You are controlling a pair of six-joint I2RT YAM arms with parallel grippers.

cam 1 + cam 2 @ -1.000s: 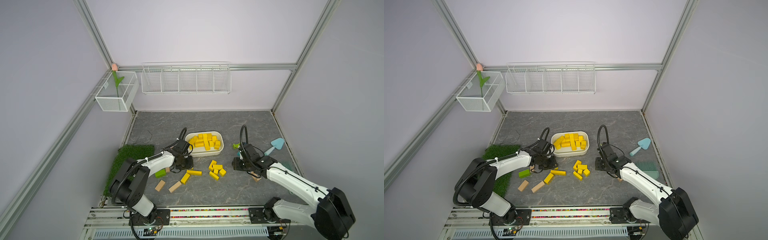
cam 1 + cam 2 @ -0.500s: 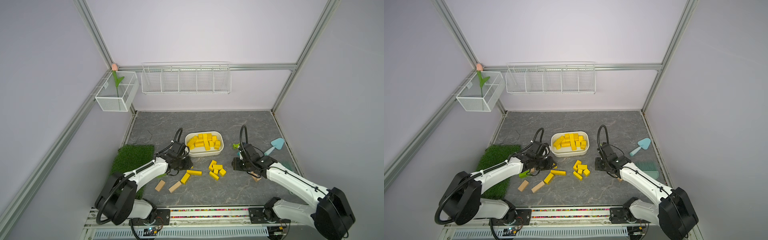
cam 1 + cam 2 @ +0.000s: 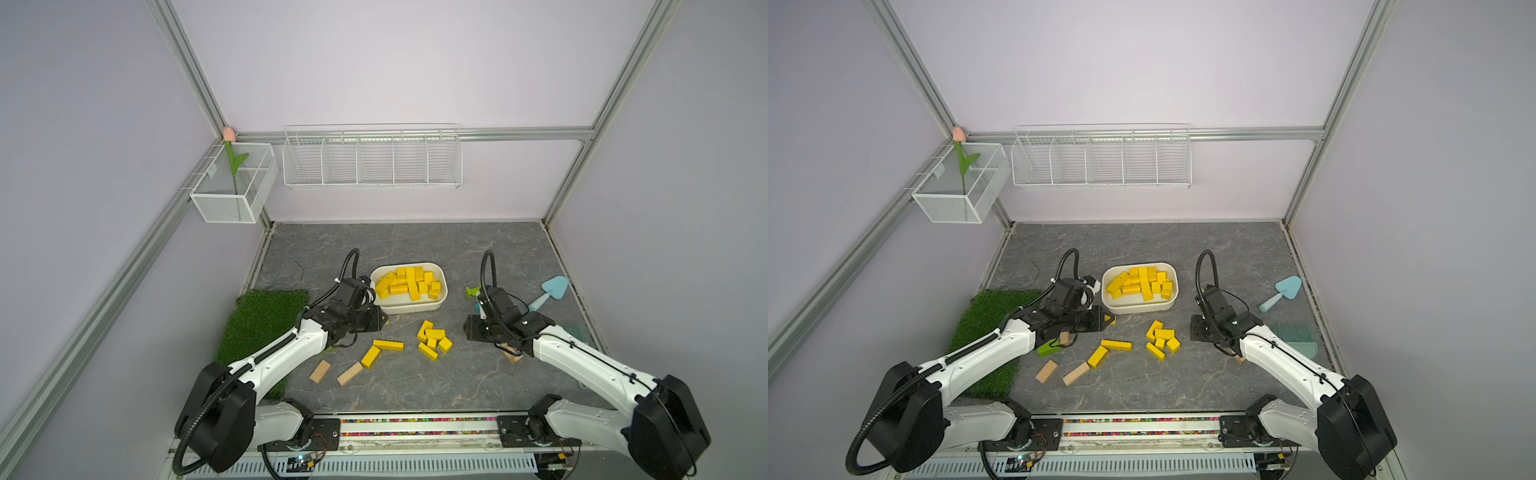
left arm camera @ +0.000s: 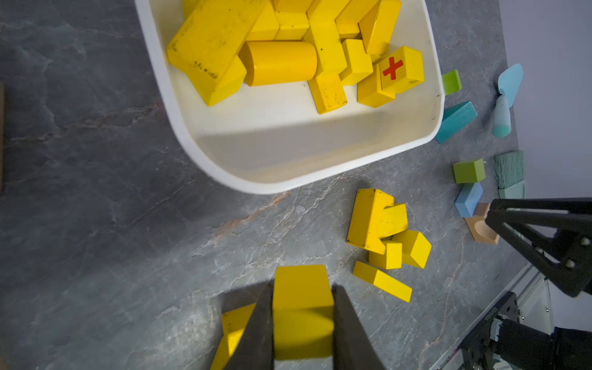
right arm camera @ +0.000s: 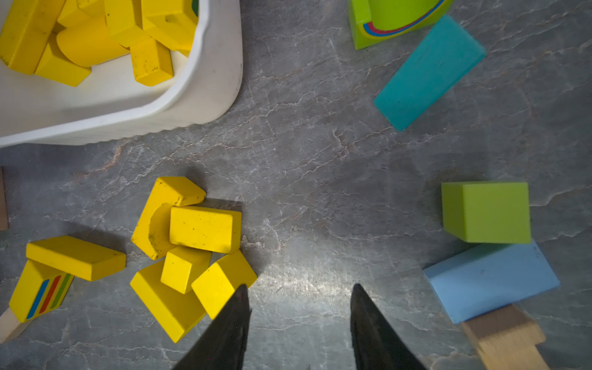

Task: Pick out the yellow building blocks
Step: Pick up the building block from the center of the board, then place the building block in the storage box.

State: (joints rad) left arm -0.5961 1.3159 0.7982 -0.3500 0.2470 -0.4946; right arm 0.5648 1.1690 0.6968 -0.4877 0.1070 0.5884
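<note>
One yellow block (image 4: 301, 320) clamped in the left gripper (image 4: 301, 287); right gripper (image 5: 299, 288) empty

Nearest the robot's base, two plain wooden blocks (image 3: 350, 373) lie left of centre on the grey table (image 3: 415, 241). Just beyond them, two yellow bars (image 3: 388, 345) meet at a corner. The right wrist view shows coloured stripes on the end of one.

To the right of the bars, five loose yellow blocks (image 3: 432, 340) sit in a heap, touching one another, with an arch piece (image 5: 160, 217) among them. The right gripper hovers low over bare table just right of this heap, its jaws apart with nothing between them. Further right, partly under that arm, a green cube (image 5: 485, 211), a light blue block (image 5: 490, 280) and a wooden piece (image 5: 503, 333) lie touching.

The left gripper is left of the heap, close to the near left corner of the white tub (image 3: 409, 309). Its jaws are pressed against both sides of the yellow block. A green block (image 3: 1048, 348) lies under the left arm at the edge of the grass mat (image 3: 266, 316).

Farther back, the tub holds a pile of yellow blocks (image 3: 409, 282), including a cylinder (image 4: 280, 62) and a cube with a red cross (image 4: 402, 69). Right of the tub are a teal block (image 5: 429, 72), a green arch (image 5: 384, 25) and a pale blue trowel (image 3: 555, 286).

On the far wall hangs a wire rack (image 3: 372, 156), and on the left wall a mesh basket (image 3: 232, 203) with a tulip (image 3: 229, 134).
</note>
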